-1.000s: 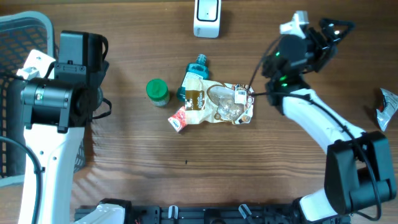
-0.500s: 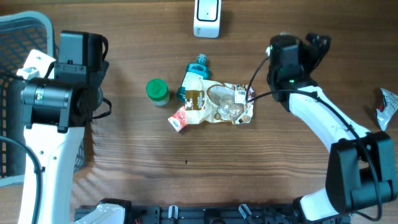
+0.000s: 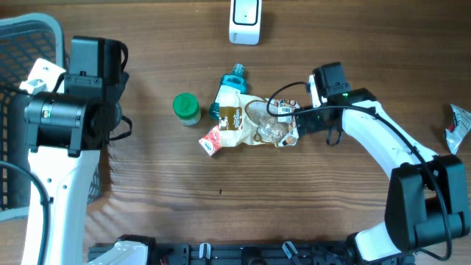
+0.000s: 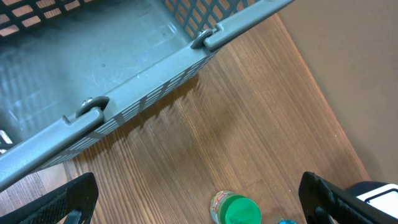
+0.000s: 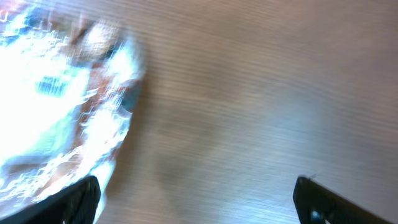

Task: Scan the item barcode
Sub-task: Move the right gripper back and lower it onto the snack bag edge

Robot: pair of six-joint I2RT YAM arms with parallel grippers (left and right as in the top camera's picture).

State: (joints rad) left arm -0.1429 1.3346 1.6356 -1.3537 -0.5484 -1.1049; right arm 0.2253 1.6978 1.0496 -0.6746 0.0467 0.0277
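One teal bottle [image 3: 227, 90] beside clear packet [image 3: 269, 126]

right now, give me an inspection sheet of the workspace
surface: wooden table, no spills seen
job's things: white scanner at the far edge; clear packet mid-table
clutter: green-lidded jar, blue bottle and small carton by the packet; foil wrapper at the right edge
grippers: left gripper open, over the table beside the basket; right gripper open, beside the packet, holding nothing
cables: black cable loops off the right arm above the packet
surroundings: grey basket on the left, nothing else seen
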